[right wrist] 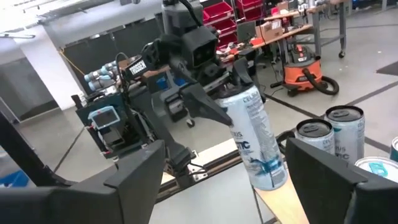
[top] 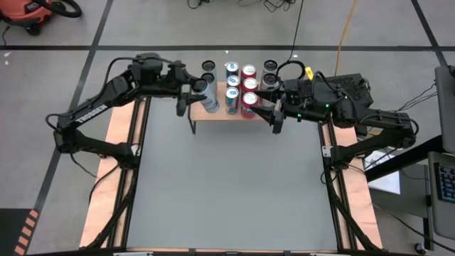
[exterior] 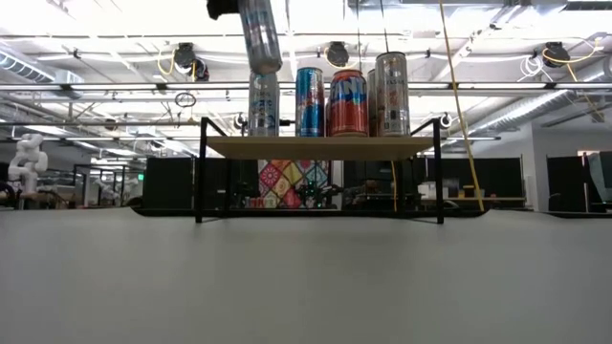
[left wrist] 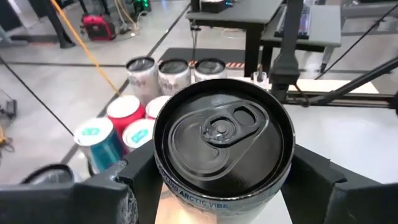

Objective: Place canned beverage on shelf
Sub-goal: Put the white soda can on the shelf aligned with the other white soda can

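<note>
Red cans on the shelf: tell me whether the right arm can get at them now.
Probably yes: the right gripper is open and empty beside the red cans, with nothing between.

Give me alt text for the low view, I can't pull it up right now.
A silver can hangs tilted in the air above the left end of the shelf, its top cut off by the frame. Four cans stand along the shelf's front: silver, blue, red, silver.
</note>
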Robot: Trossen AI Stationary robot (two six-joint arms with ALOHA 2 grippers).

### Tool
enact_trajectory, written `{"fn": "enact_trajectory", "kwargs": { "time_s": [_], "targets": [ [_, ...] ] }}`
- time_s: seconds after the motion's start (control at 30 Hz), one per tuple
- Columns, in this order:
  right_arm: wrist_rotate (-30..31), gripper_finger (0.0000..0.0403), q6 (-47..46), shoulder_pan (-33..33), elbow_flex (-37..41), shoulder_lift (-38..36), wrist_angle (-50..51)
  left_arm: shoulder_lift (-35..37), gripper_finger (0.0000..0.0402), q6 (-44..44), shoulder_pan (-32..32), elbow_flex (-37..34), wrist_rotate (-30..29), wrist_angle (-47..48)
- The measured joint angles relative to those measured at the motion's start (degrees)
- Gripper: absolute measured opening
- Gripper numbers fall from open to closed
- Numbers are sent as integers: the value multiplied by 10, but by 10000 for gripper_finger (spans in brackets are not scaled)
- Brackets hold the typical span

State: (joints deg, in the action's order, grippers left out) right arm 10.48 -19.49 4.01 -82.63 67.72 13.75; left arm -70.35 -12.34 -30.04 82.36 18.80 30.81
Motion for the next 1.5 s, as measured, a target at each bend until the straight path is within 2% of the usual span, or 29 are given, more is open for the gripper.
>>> {"fn": "enact_trajectory", "kwargs": {
  "time_s": [0.17, 0.43, 0.73, 1.03, 1.37, 1.5],
  "targets": [
    [-2, 297, -21, 0, 0, 0, 11, 2, 251, 14, -14, -37, 17, -6],
    [-2, 297, -39, 0, 0, 0, 11, 0, 250, -48, -15, -82, 6, -35],
    [-2, 297, -39, 0, 0, 0, 11, -18, 250, -65, -15, -119, 1, -43],
    [-1, 297, -39, 0, 0, 0, 11, -54, 251, -79, -15, -119, -14, -49],
    [-1, 297, -39, 0, 0, 0, 11, -60, 252, -76, -15, -119, -41, -52],
    [0, 297, -39, 0, 0, 0, 11, -60, 266, -77, -15, -118, -43, -50]
  ]
}}
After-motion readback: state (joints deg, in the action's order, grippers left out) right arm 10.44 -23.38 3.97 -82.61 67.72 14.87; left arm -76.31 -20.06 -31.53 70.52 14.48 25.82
